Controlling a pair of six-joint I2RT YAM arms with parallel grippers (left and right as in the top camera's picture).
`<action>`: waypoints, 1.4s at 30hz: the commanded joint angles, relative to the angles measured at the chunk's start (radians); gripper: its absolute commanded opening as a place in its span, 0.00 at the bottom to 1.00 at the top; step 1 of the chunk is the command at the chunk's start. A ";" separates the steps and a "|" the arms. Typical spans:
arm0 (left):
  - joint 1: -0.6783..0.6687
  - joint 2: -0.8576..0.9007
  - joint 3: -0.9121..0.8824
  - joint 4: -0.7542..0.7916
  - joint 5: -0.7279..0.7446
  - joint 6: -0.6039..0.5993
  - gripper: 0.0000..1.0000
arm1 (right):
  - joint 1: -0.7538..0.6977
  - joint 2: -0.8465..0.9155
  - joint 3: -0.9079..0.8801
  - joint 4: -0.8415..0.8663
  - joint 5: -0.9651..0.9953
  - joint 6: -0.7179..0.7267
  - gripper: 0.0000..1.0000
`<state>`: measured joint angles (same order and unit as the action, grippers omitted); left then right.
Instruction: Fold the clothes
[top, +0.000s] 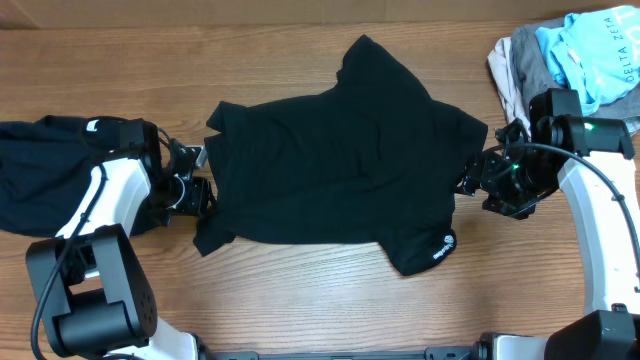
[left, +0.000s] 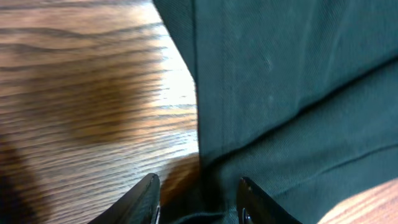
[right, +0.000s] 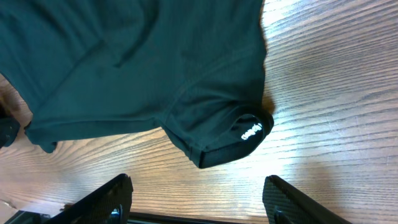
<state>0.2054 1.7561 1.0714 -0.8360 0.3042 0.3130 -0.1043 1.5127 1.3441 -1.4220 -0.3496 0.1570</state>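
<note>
While T-shirt spreads, blue garment reads DELTA ZETA.

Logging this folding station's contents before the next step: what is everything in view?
T-shirt: one, black, spread out mid-table.
Second garment: one, black with white tag, bunched at left edge.
Clothes pile: one, pale blue, grey and beige, far right corner.
Table: one, brown wood, beneath everything.
Left gripper: one, black, open, straddling the T-shirt's left edge.
Right gripper: one, black, open, beside the T-shirt's right side.
</note>
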 joint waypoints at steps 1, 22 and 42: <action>0.004 0.026 0.006 -0.006 0.037 0.106 0.44 | -0.002 -0.014 -0.003 0.002 0.008 0.003 0.72; 0.005 0.071 0.041 -0.145 0.173 0.264 0.34 | -0.002 -0.014 -0.003 0.006 0.009 0.000 0.72; 0.006 0.071 0.077 -0.180 0.067 0.154 0.49 | -0.002 -0.014 -0.003 0.002 0.008 0.000 0.72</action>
<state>0.2054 1.8145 1.1324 -1.0176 0.4221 0.5205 -0.1040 1.5127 1.3441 -1.4181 -0.3477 0.1570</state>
